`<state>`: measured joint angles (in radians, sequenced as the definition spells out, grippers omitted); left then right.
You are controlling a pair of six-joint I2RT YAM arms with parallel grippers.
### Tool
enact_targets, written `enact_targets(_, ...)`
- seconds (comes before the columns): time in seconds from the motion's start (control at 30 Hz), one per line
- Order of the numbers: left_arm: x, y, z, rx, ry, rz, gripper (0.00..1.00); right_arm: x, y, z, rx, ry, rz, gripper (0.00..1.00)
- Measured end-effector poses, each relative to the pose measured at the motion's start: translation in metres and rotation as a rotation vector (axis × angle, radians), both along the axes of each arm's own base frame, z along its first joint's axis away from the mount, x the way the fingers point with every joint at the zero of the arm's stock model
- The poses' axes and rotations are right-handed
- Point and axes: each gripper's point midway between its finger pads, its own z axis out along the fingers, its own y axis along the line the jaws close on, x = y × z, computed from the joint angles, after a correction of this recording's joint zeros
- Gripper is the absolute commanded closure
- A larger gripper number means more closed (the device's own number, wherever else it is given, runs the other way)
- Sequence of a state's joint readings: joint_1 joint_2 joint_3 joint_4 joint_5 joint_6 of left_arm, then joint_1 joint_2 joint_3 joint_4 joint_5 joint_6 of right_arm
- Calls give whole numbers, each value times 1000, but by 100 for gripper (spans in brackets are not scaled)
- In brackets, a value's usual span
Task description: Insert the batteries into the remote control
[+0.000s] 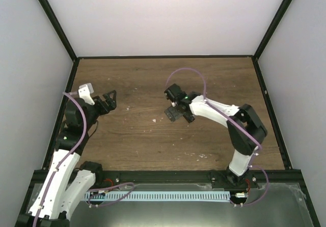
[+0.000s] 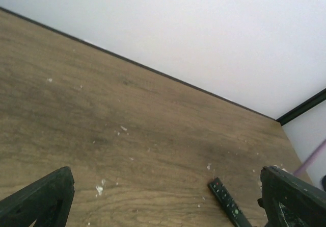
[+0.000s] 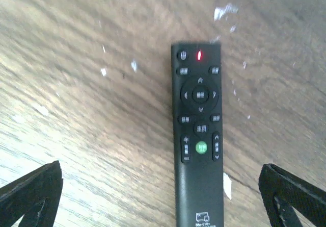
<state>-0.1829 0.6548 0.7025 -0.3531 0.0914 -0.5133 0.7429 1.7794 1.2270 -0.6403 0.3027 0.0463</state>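
On the wooden bench (image 3: 76, 74), buttons facing up, the remote control (image 3: 198, 135) is lying flat beneath the right claw (image 3: 160, 199), which is gaping wide apart, touching nothing; the left claw (image 2: 165, 201) is hovering apart, empty.

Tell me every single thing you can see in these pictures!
remote control: one, black with a green button and a red light at one end, flat on the table with its buttons up, under the right gripper
table: one, brown wood, filling the middle
specks: many, white, scattered over the table
walls: white, on three sides of the table
frame: black bars, along the table edges and up the corners
cables: purple, looping along both arms
arms: two, white and black, fixed at the near edge
left gripper: one, black, open, above bare table on the left
right gripper: one, black, open, above the remote control
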Motion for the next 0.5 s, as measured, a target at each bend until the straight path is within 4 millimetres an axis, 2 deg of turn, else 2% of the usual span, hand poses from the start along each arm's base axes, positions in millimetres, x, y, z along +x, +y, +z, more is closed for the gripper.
enact_targets(0.07, 6, -1, 9, 11, -4, -4, 0, 2, 8, 10, 101, 5, 3, 0)
enact_targets(0.13, 13, -2, 15, 23, -3, -7, 0, 18, -5, 25, 204, -10, -49, 0)
enact_targets(0.27, 27, -5, 10, 53, 50, -13, 0, 55, -56, 31, 313, -38, -193, 0)
enact_targets(0.5, 45, -5, -15, 86, 164, -7, 0, 88, -144, 25, 424, -57, -432, 0)
